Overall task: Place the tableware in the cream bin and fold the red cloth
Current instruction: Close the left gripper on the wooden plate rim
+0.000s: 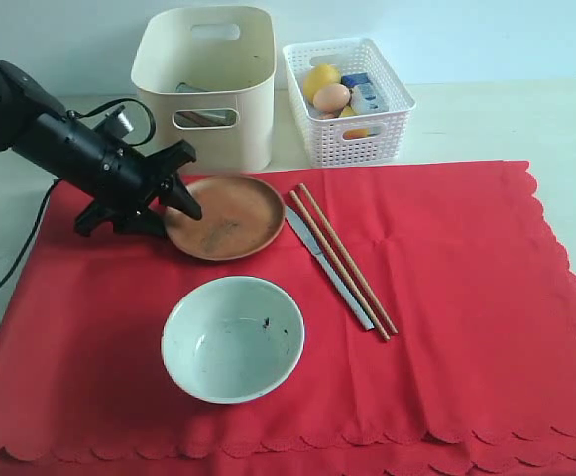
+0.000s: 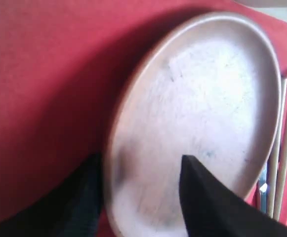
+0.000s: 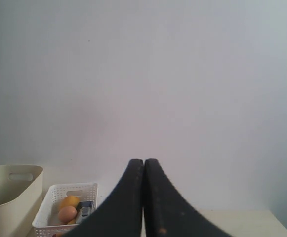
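My left jaws stand part open, astride the rim of the round brown plate (image 1: 226,216) on its left side. One side hangs over the red cloth (image 1: 446,258) outside the rim and the other over the plate's inner face, with the rim running between them. I cannot tell whether either side touches it.

The plate lies flat on the cloth, just in front of the cream bin (image 1: 253,119), which stands behind it toward the back of the tabletop (image 1: 525,119). Being round, the plate has no long axis to line up with. I judge that what matters is biting squarely across the thin rim, then lifting back and up over the bin's wall. A shallow bite could let it tilt or slip.

My right jaws are pressed together, held high and facing the wall, well away from everything, so the left arm is clearly the nearer one.

The pale bowl (image 1: 233,337), knife (image 1: 329,268) and chopsticks (image 1: 347,260) wait on the cloth.
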Tool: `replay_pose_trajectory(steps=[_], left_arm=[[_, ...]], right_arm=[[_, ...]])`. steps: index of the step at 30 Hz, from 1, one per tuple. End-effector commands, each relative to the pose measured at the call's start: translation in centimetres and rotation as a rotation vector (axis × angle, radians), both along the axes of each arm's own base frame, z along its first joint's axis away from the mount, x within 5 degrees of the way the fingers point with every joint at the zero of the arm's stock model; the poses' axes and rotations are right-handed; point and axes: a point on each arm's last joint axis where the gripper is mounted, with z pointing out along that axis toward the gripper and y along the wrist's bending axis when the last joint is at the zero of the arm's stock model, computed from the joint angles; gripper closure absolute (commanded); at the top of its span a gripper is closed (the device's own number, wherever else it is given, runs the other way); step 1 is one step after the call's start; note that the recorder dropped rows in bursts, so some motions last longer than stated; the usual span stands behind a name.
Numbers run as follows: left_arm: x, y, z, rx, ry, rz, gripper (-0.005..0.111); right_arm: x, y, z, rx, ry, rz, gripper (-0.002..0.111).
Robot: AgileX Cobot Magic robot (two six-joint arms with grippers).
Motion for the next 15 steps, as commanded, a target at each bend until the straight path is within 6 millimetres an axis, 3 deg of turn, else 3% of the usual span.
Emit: replay_pose_trajectory(steps=[1, 3, 9, 15], left_arm=[[0.2, -0.1, 0.1, -0.009, -0.011, 0.008, 0.088], [0.3, 0.0, 0.1, -0.005, -0.019, 0.014, 0.106], [0.2, -0.1, 0.5, -0.008, -0.026, 0.006, 0.107], [0.0, -0.1, 3.9, -0.031, -0.093, -0.004, 0.107]], right_arm=[[0.0, 0.0, -0.1, -0.001, -0.005, -0.008, 0.108], [0.0, 0.0, -0.1, -0.001, -0.005, -0.008, 0.108], [0.0, 0.0, -0.1, -0.001, -0.005, -0.008, 0.108], [0.0, 0.0, -0.1, -0.001, -0.007, -0.007, 0.108]])
